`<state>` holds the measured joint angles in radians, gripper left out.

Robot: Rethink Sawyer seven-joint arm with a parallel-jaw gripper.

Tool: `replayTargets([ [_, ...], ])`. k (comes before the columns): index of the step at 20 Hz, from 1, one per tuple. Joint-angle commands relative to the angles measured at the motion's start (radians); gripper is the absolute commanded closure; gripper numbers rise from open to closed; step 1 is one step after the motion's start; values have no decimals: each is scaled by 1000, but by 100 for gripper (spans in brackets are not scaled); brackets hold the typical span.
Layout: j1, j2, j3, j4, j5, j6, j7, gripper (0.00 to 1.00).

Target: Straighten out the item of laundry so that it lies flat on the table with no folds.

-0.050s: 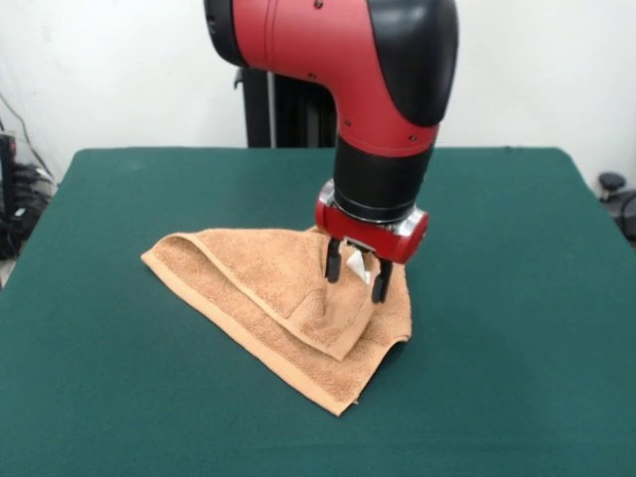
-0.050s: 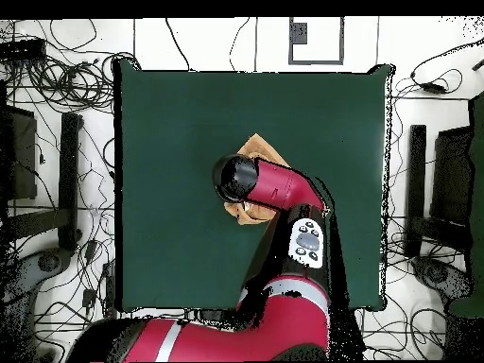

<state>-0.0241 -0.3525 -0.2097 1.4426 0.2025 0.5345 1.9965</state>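
Clerk: Front view, item one: two black fingers (image 1: 333,262) of the red-collared gripper (image 1: 357,270), set moderately apart, tips just above a folded flap, gripping nothing visible.

Checker: Item two?

Clerk: Light orange-tan terry-cloth hand towel (image 1: 273,298), folded over itself into a rough triangle, near the middle of the dark green felt-covered table (image 1: 517,328). In the overhead view the red and black arm (image 2: 274,189) hides most of it.

Checker: Step in hand?

Clerk: Judged: reaching for the top flap. Next calls for pinching that layer alone, then drawing it outward.
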Motion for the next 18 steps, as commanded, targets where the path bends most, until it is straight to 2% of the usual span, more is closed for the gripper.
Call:
replayTargets([
  [1, 35, 46, 14, -29, 57, 66, 258, 0],
  [18, 73, 39, -10, -30, 91, 79, 273, 0],
])
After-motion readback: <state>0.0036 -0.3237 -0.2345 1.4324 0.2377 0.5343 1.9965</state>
